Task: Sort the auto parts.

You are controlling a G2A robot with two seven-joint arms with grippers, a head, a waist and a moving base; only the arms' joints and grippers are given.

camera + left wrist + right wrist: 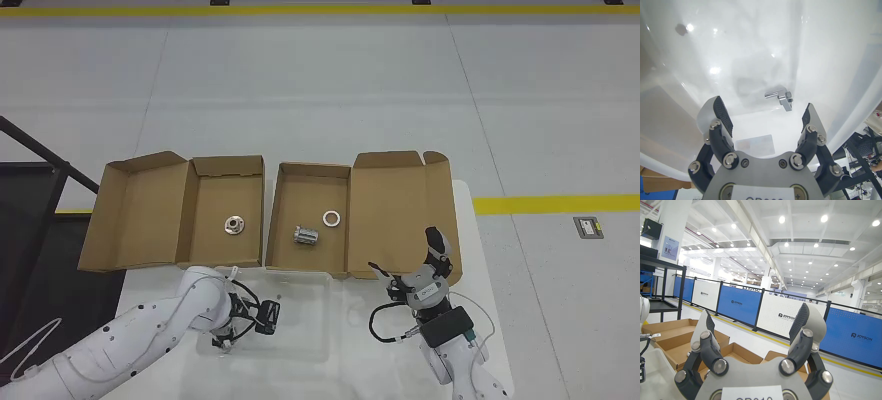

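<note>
The blue and white fence panels [785, 315] carried one repeated logo and word. White labels [762, 193] on the bases of the left gripper [762, 106] and right gripper [755, 308] showed cut-off characters. The floor tag [590, 228], at the right of the top view, was illegible.

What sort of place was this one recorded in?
Probably a factory or industrial hall: rows of ceiling lights high overhead, a long run of blue and white fence panels, and a yellow floor line painted beside the table.
</note>
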